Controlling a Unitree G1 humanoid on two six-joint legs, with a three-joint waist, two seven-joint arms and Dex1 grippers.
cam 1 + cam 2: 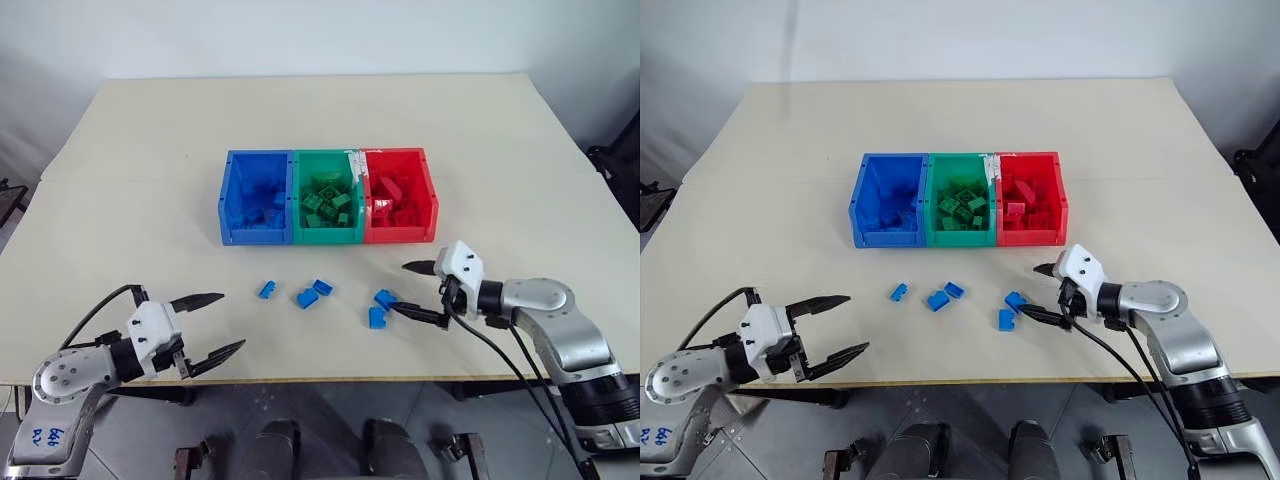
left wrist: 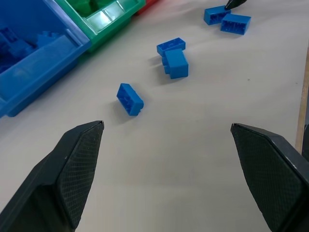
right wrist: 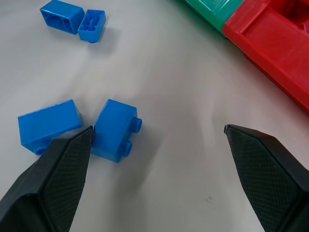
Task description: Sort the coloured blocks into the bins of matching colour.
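Head views, layout: bins [image 1: 327, 200] sit mid-surface [image 1: 150, 150] in a row, blue, green, red, going left to right. Five blue blocks lie loose on the surface in front of them, between your two arms.
Head views, blocks: one alone [image 1: 266, 289] on the left, a touching pair [image 1: 314, 293] in the middle, a second pair [image 1: 381, 307] on the right, in front of the green/red boundary.
Head views, right end effector [image 1: 426, 291]: jaws wide, empty, pointing left at the right pair. Lower finger tip sits just beside the nearer block; upper finger is clear, on the bin side.
Head views, left end effector [image 1: 215, 327]: jaws wide, empty, near the surface's front edge, well apart from the lone block.
Left wrist view: lone block [image 2: 130, 99] lies ahead between the open fingers, long axis skewed to the finger line. Middle pair sits beyond it.
Right wrist view: studded block [image 3: 115, 129] touches, or nearly touches, one finger [image 3: 58, 174] tip. Its partner [image 3: 48, 125] lies outside that finger, so the gap is around the studded block only.
Call: your right arm is clearly nearer. Shift it toward that finger's side so the jaws centre on the studded block, then close. The blue bin is the far one from there.
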